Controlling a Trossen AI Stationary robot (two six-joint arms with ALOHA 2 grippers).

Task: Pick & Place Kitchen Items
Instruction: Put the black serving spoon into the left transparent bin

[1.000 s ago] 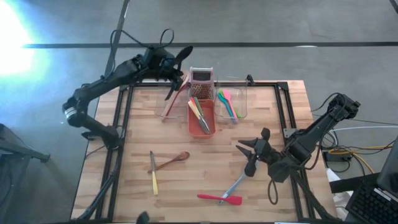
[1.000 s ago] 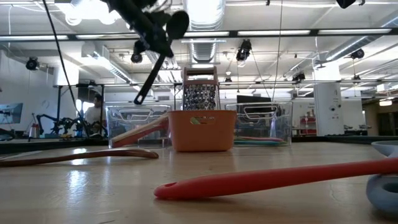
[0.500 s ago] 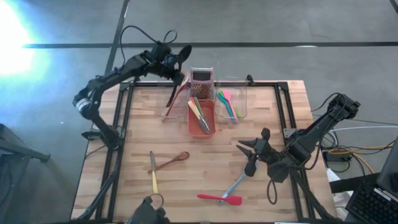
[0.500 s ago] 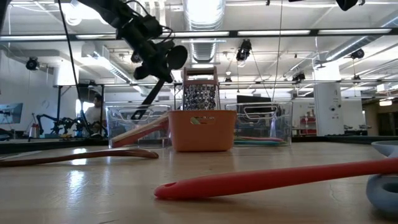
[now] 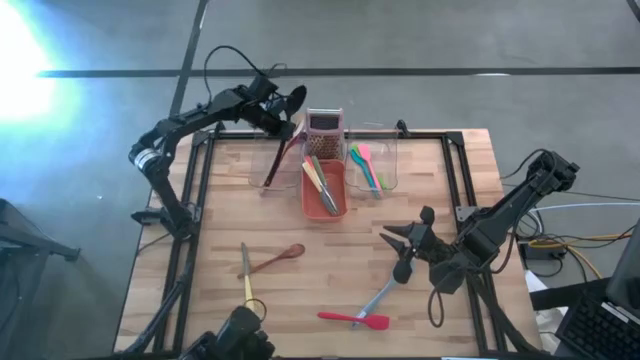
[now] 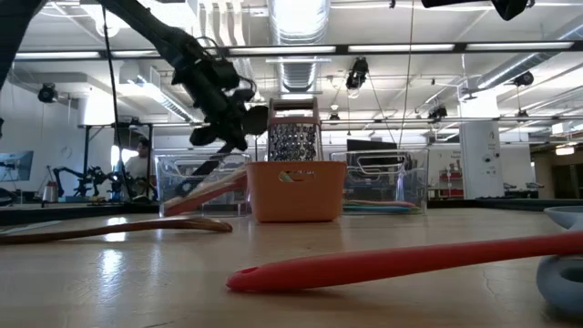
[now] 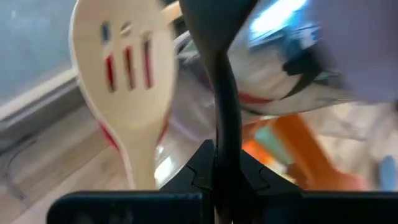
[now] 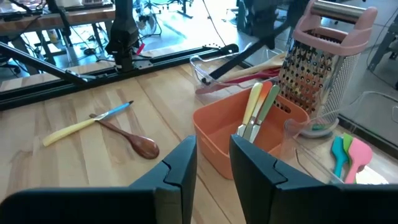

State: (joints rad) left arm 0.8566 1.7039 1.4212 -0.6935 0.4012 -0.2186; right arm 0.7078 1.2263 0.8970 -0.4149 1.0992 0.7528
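My left gripper (image 5: 272, 108) is shut on a black ladle (image 5: 296, 97) above the left clear tub (image 5: 262, 180) at the table's far edge. That tub holds a slotted wooden spoon (image 7: 124, 74) and a red utensil. The orange tub (image 5: 325, 195) holds yellow- and green-handled knives; the right clear tub (image 5: 385, 160) holds pink, green and blue utensils (image 5: 365, 165). On the table lie a wooden spoon (image 5: 277, 259), a yellow-handled knife (image 5: 247, 280), a red spatula (image 5: 355, 320) and a grey ladle (image 5: 378, 297). My right gripper (image 5: 400, 245) hangs open above the grey ladle's far end. My left gripper (image 7: 222, 177) pinches the black ladle's handle (image 7: 225, 140) between its two fingers, close below the bowl (image 6: 256, 118). The fingers lie across the handle. The ladle is tilted, bowl up, and its handle slants down into the left clear tub (image 6: 187, 182); whether its end rests there I cannot tell.
A metal grater (image 5: 322, 124) with a pink frame stands at the orange tub's far end. A black frame (image 5: 195, 190) runs along the table's left, far and right sides. A dark shape (image 5: 240, 330) shows at the near edge. Bare wood lies between the tubs and the loose utensils.
My left gripper has come down toward the left clear tub, still shut on the black ladle. The ladle's bowl has sunk from high above the tubs to about the grater's height, and its handle end has gone down into the tub. A dark shape has appeared at the near edge.
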